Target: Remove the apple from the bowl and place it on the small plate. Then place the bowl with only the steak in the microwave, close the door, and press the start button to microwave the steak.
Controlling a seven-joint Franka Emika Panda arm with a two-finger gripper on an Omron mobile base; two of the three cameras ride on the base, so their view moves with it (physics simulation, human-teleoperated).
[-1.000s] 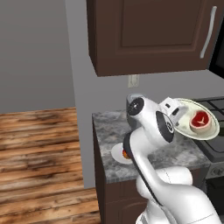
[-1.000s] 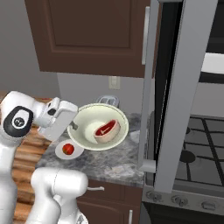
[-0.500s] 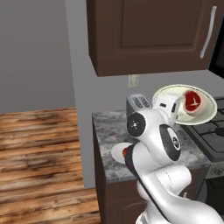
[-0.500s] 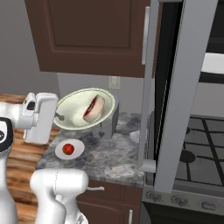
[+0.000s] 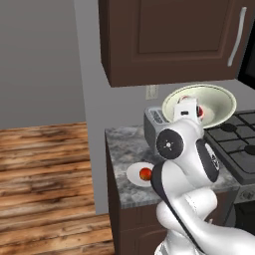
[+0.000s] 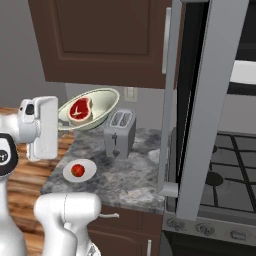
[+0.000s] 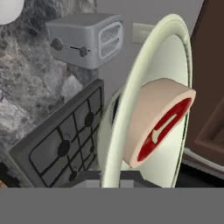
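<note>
My gripper (image 6: pixel 61 123) is shut on the rim of the pale cream-green bowl (image 6: pixel 101 105), which hangs tilted in the air above the counter near the toaster. The red-brown steak (image 6: pixel 80 109) lies inside the bowl. In the hand view the bowl (image 7: pixel 144 100) stands nearly on edge, the steak (image 7: pixel 159 122) resting against its inside, and my gripper (image 7: pixel 111 183) pinches the rim at the bottom. The apple (image 5: pixel 145 174) sits on the small plate (image 5: pixel 133 175) on the counter's front left, also seen as apple (image 6: pixel 77 170) on plate (image 6: pixel 89 172). The microwave door (image 6: pixel 200 110) stands wide open to the right.
A grey toaster (image 6: pixel 119 132) stands at the back of the granite counter (image 6: pixel 130 175). A black gas stove (image 5: pixel 234 144) lies to the right, below the open door. Dark wooden cabinets (image 5: pixel 169 35) hang overhead. The counter's left edge drops to a wooden floor (image 5: pixel 45 169).
The arm has raised the bowl with the steak from well above the counter to higher still, above the toaster's top, and tilted it more. The apple and small plate have stayed put.
</note>
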